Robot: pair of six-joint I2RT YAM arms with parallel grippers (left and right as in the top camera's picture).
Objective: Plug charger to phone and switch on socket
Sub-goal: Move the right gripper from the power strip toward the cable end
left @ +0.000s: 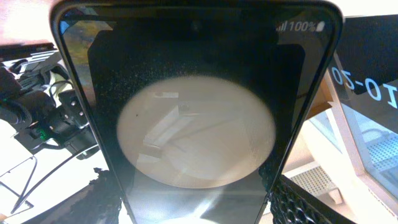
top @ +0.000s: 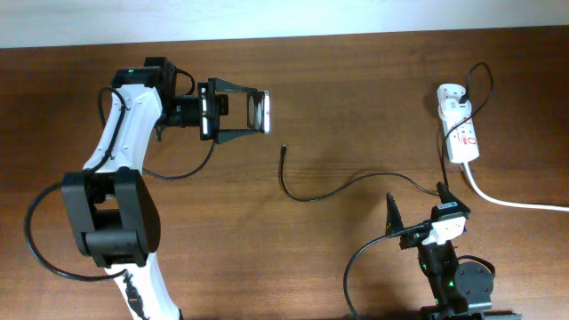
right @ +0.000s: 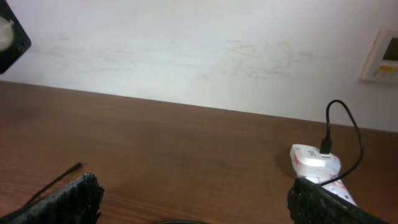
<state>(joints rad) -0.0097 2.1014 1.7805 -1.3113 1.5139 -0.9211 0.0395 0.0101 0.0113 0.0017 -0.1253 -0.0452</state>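
Observation:
My left gripper (top: pixel 261 113) is shut on the phone (top: pixel 258 107) and holds it on edge above the table at the back left. In the left wrist view the phone's glossy face (left: pixel 196 124) fills the frame between my fingers (left: pixel 196 214). The charger's plug tip (top: pixel 283 148) lies loose on the table just right of the phone, apart from it. Its thin black cable (top: pixel 338 189) runs right to the adapter on the white socket (top: pixel 462 133). My right gripper (top: pixel 416 204) is open and empty near the front edge. Its wrist view (right: pixel 199 211) shows the tip (right: pixel 74 167) and socket (right: pixel 314 160).
The socket's thick white cord (top: pixel 507 203) runs off the right edge. The left arm's own black cables (top: pixel 178 169) loop over the table at the left. A white wall (right: pixel 199 50) stands behind the table.

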